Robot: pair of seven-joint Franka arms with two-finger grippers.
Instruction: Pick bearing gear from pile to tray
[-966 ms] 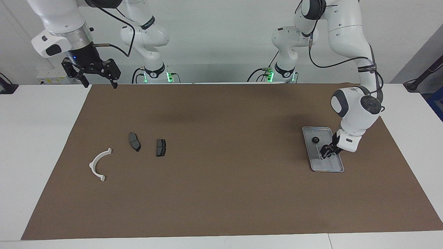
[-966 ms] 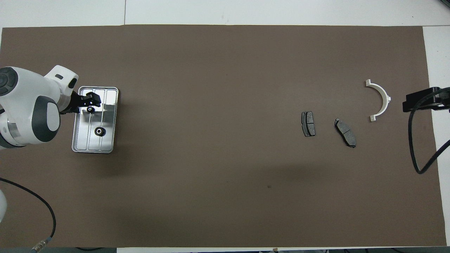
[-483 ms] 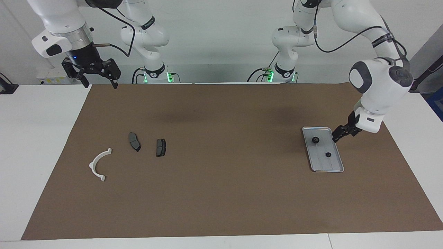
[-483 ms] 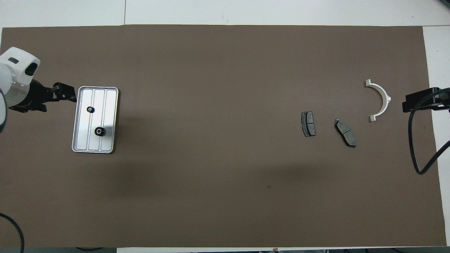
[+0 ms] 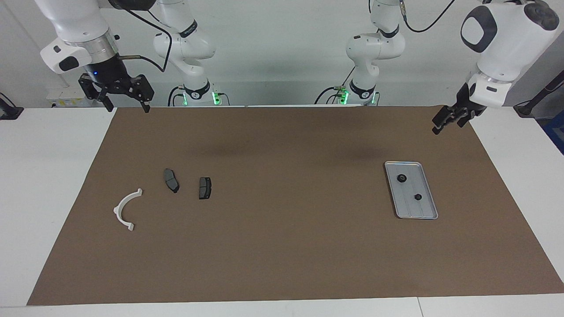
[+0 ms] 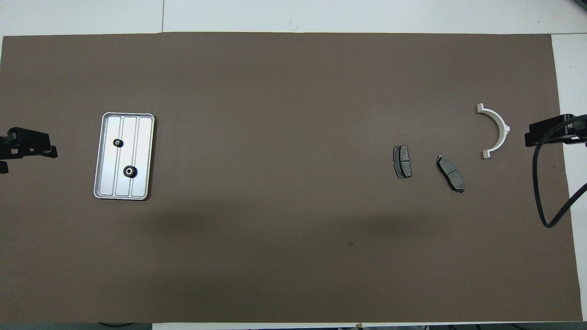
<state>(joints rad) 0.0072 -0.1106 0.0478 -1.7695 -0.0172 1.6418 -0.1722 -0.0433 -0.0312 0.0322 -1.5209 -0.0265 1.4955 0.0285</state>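
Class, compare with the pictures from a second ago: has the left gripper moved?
Yes. The left gripper has risen off the flat silver metal tray and now hangs high over the brown mat's left end.

Flat silver ribbed metal tray (image 6: 102, 156) at centre-left holds two small black round gears (image 6: 130, 172); white half-ring bracket (image 6: 496, 130) and two dark grey brake pads (image 6: 402, 161) lie centre-right.

The overhead view's edges cut off both arms, perhaps also their jaws.
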